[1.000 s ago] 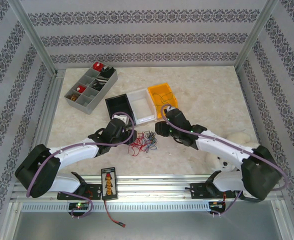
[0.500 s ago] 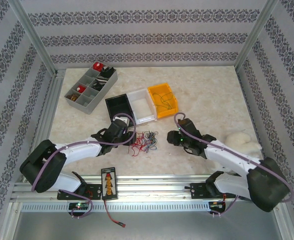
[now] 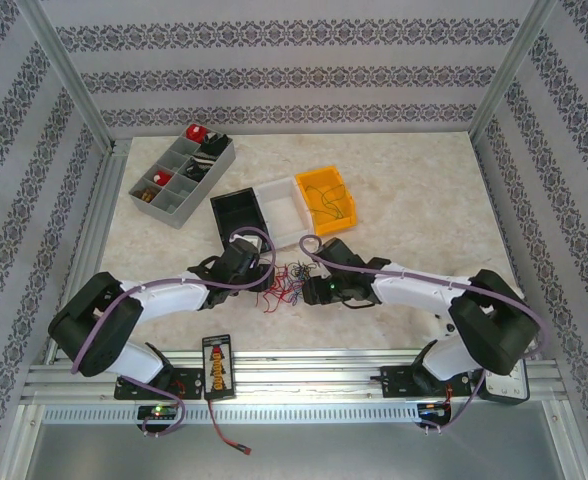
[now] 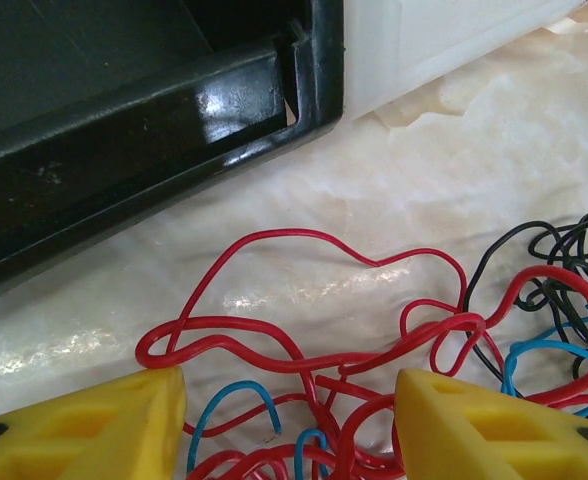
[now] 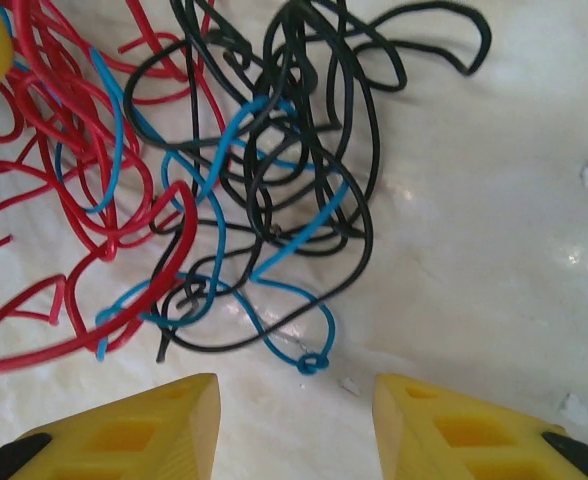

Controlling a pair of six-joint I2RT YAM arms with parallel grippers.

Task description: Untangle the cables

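Observation:
The cables (image 3: 290, 282) are a small tangle of thin red, blue and black wires lying on the marble table between the two arms. My left gripper (image 3: 262, 277) sits at the tangle's left edge. In the left wrist view it (image 4: 289, 405) is open, its yellow fingertips (image 4: 94, 425) straddling red cables (image 4: 304, 350) and a blue end without pinching them. My right gripper (image 3: 315, 290) is at the tangle's right side. In the right wrist view it (image 5: 294, 405) is open over bare table, just short of a blue cable knot (image 5: 313, 362) and the black loops (image 5: 304, 130).
Behind the tangle stand a black bin (image 3: 242, 212), a white bin (image 3: 282, 208) and an orange bin (image 3: 326, 200) holding some wire. A grey compartment tray (image 3: 182, 178) is at the back left. The black bin's wall (image 4: 124, 150) is close ahead of the left fingers.
The right arm has swung from near the orange bin out to the right and then in to the tangle's right side. The left arm barely shifted.

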